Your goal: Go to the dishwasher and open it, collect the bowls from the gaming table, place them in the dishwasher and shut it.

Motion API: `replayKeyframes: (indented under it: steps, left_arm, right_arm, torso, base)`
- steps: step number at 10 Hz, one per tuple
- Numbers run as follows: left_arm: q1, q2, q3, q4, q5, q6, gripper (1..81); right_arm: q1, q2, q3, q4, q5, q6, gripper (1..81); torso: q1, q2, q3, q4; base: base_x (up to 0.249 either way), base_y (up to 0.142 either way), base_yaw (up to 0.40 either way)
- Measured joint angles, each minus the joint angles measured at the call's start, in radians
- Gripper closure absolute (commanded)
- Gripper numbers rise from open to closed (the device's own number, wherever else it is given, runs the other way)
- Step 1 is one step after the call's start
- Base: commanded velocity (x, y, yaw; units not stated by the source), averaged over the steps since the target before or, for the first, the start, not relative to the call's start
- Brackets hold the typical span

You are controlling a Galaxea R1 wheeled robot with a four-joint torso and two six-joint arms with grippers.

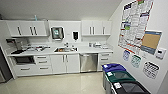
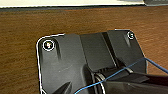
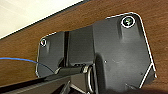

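Your head camera looks into a small kitchenette. The dishwasher sits under the white counter, to the right of the sink, its stainless-steel front shut and flanked by a white two-door cabinet on one side and a stack of drawers on the other. Upper cabinets run along the back wall, and between them hang a towel dispenser and a dark soap dispenser. A black oven is built in low at far left. On the right wall you see one large poster dense with print — none of it legible — plus a cork board and three round signs below, their writing also too blurred to read. Three bins stand in a row along that wall: one blue lid, one green, one black, each with a white label you cannot read. Pale floor lies between you and the dishwasher. Both wrist cameras show dark robot plate over a brown wood-grain surface — the fingers of either gripper cannot be made out, so I cannot tell whether they are wide or narrow.
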Motion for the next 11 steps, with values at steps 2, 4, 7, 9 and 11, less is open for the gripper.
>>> replayKeyframes:
  steps: [2,4,7,9,11]
  left_arm:
    - [-0.001,0.001,0.0,0.0,0.0,0.0,1.0]
    - [0.0,0.001,0.0,0.0,0.0,0.0,1.0]
    - [0.0,0.002,0.0,0.0,0.0,0.0,1.0]
    - [-0.002,0.003,0.0,0.0,0.0,0.0,1.0]
    - [-0.003,0.003,0.0,0.0,-0.001,0.0,1.0]
  right_arm:
    - [0.001,0.001,0.0,0.0,0.0,0.0,1.0]
    - [0.002,0.001,0.0,0.0,-0.001,0.0,1.0]
    - [0.0,0.001,0.0,-0.001,0.0,0.0,1.0]
    - [0.001,0.004,0.0,0.0,0.0,0.0,1.0]
    - [0.001,0.004,0.0,0.0,0.0,0.0,1.0]
  torso:
    - [0.0,0.0,0.0,0.0]
    - [0.0,0.0,0.0,0.0]
    - [0.0,0.0,0.0,0.0]
    - [0.0,0.0,0.0,0.0]
    - [0.001,0.0,0.0,0.0]
  base:
    - [0.208,0.0,0.0]
    - [0.208,0.0,0.0]
    - [0.203,0.0,0.0]
    - [0.179,0.0,0.0]
    - [0.143,0.0,0.0]
